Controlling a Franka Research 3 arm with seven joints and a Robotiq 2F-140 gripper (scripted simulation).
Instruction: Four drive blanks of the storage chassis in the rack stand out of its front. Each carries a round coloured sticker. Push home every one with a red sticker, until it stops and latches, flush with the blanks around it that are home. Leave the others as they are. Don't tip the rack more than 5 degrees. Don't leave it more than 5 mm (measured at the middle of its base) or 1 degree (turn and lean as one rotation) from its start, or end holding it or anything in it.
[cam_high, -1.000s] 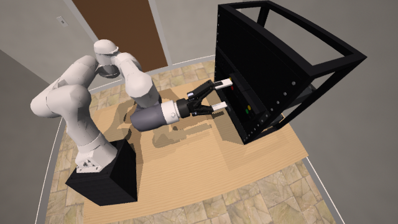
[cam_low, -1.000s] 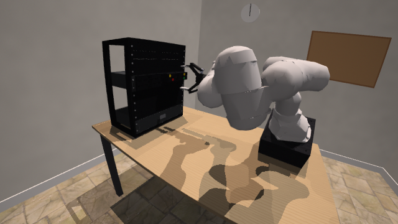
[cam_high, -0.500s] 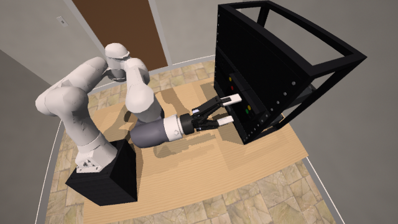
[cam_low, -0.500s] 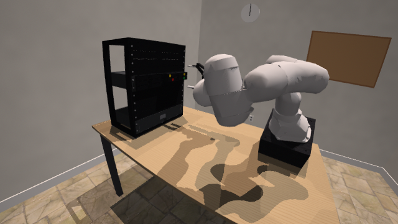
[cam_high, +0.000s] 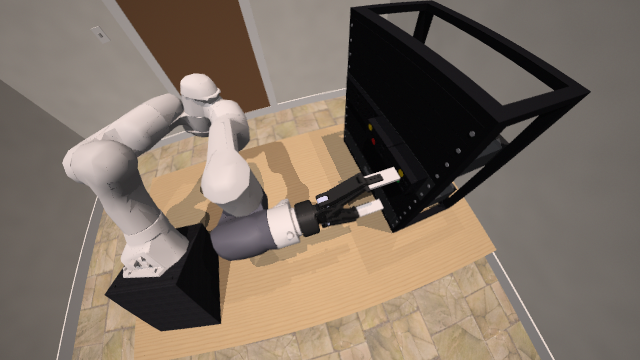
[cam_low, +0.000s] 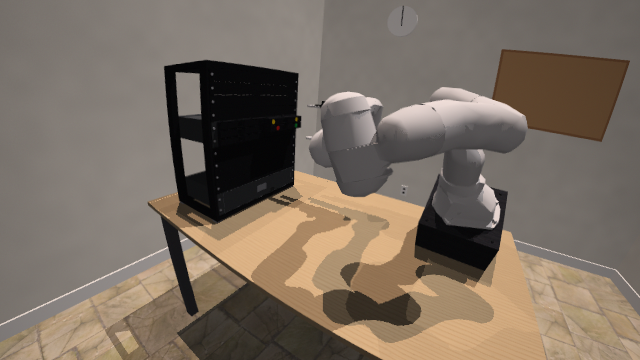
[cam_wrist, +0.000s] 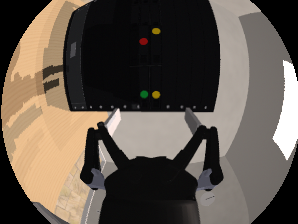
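The black rack (cam_high: 550, 95) (cam_low: 172, 125) (cam_wrist: 186, 30) stands on the wooden table (cam_high: 325, 280) (cam_low: 450, 300). The chassis front carries one red sticker (cam_high: 373, 141) (cam_low: 278, 128) (cam_wrist: 143, 42). A yellow sticker (cam_high: 370, 127) (cam_low: 273, 121) (cam_wrist: 156, 31) sits beside it. A green sticker (cam_low: 297, 125) (cam_wrist: 144, 94) and a second yellow sticker (cam_high: 400, 172) (cam_low: 297, 119) (cam_wrist: 156, 94) sit together further along the front. My gripper (cam_high: 380, 192) (cam_wrist: 152, 115) is open and empty. It points at the rack front, with its fingertips close to the green and second yellow stickers. In the exterior view the arm hides it.
The robot's black base block (cam_high: 165, 295) (cam_low: 462, 235) stands on the table opposite the rack. The rack sits near the table's edge. A brown door (cam_high: 200, 45) and a cork board (cam_low: 560, 92) are on the walls.
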